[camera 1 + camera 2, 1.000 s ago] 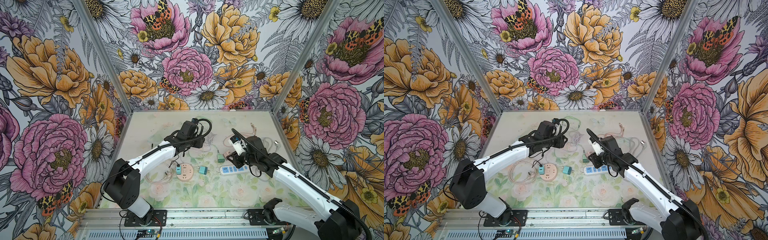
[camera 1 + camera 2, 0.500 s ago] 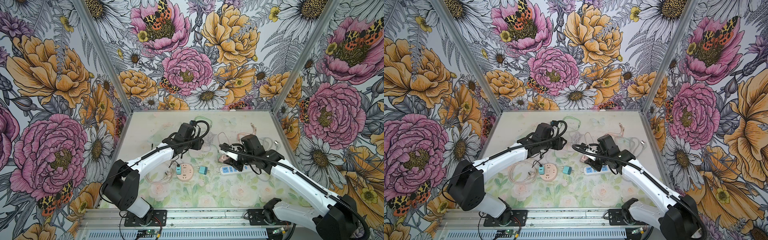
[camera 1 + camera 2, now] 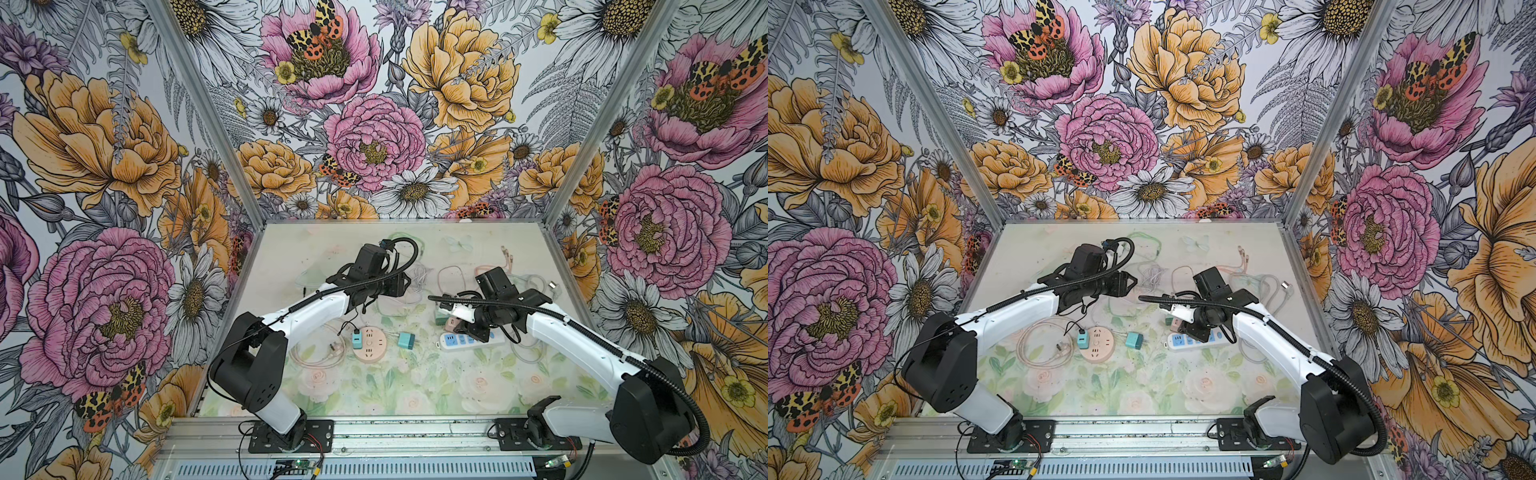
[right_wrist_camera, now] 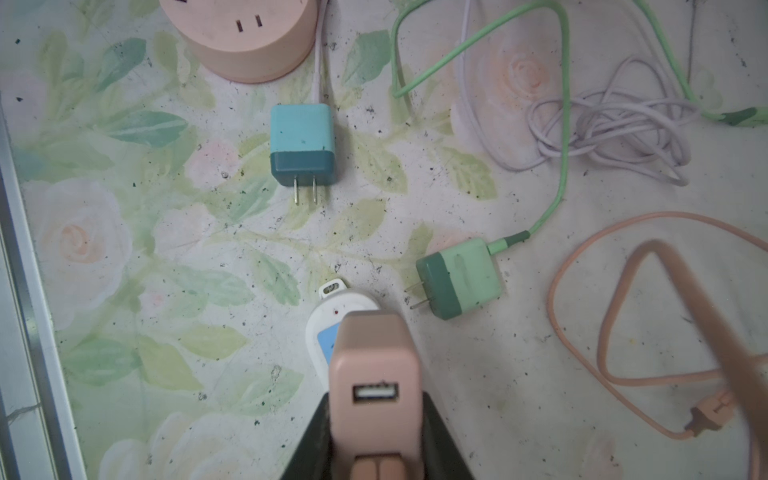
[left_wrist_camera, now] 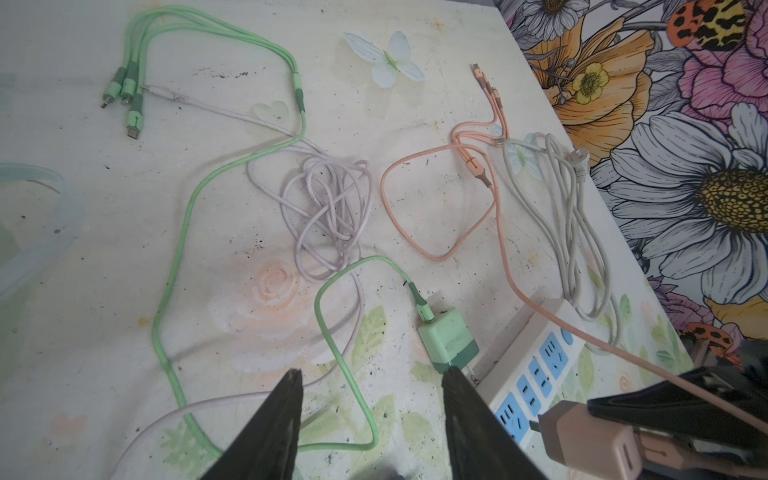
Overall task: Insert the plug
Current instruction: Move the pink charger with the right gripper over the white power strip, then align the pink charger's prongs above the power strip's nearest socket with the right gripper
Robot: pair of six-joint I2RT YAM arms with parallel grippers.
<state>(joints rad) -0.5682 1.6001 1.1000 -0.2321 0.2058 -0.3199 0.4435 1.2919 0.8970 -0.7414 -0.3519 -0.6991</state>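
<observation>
Plug (image 4: 374, 365) now lower, over power strip (image 4: 326, 320)

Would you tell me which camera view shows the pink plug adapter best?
The right wrist view: the pink plug adapter fills the foreground, its USB port sharp, clamped in the right gripper. The left wrist view shows it side-on, prong end by the power strip. Both top views show only a small pink patch under the arm.

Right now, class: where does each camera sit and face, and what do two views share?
Top views: high, looking down at table; left arm, right arm show.
Left wrist: on left arm, facing green charger; open left end effector shows.
Right wrist: on right arm, facing table; right end effector grips pink charger.
Shared by wrist views: green charger.
</observation>
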